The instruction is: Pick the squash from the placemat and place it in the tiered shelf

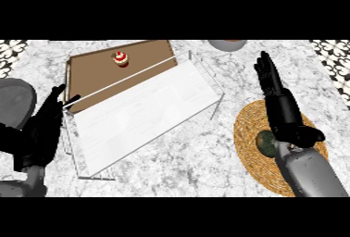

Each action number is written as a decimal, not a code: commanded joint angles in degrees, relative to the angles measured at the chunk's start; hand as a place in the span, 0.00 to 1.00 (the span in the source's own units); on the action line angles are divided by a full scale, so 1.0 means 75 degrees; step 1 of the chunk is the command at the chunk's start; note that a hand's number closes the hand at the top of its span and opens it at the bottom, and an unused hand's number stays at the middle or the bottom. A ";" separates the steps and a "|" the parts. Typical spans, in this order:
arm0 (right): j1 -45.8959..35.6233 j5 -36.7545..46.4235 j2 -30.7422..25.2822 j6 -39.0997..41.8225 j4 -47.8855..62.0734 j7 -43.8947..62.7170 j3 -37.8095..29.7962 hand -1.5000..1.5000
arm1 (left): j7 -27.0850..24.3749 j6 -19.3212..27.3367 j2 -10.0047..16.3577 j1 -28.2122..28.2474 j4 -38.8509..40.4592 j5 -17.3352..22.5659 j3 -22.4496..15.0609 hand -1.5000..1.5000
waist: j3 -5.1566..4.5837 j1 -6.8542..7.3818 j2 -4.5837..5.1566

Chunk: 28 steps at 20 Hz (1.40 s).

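Observation:
A dark green squash (265,141) lies on a round woven placemat (252,149) at the right of the counter, partly hidden by my right arm. Over the mat, my right hand (282,111) is open, its fingers straight and pointing away from me; the squash sits just left of the wrist. The tiered shelf (140,109), with white wire-framed levels, stands tilted across the middle of the counter. At the shelf's left end my left hand (41,125) rests open with its fingers up.
Behind the shelf lies a brown board (96,69) carrying a small cupcake (120,59). A grey bowl (227,44) sits at the far edge. A grey round object (14,99) shows at the left edge. Patterned tiles fill both far corners.

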 commanded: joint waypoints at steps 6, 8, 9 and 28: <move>0.1238 -0.1474 -0.2950 0.2516 0.0606 -0.1668 -0.2732 1.00 | 0.0506 -0.0591 0.0172 0.0724 0.1242 0.0066 -0.0166 0.50 | 0.0131 -0.0273 0.0079; 0.1892 0.0208 -0.3572 0.1433 0.2052 -0.0605 -0.2382 1.00 | 0.0545 -0.0707 0.0021 0.0886 0.1121 0.0176 -0.0349 0.50 | 0.0107 -0.0147 0.0238; 0.1776 -0.0284 -0.3190 0.1703 0.2664 -0.0750 -0.2474 1.00 | 0.0346 -0.0926 -0.0225 0.0807 0.1358 0.0114 -0.0631 0.50 | 0.0118 0.0020 0.0211; 0.2096 -0.0259 -0.5161 0.5845 0.1969 -0.1544 -0.2287 0.00 | 0.0626 -0.1536 -0.0305 0.0246 0.2087 -0.0051 -0.0151 0.50 | 0.0087 0.0074 -0.0026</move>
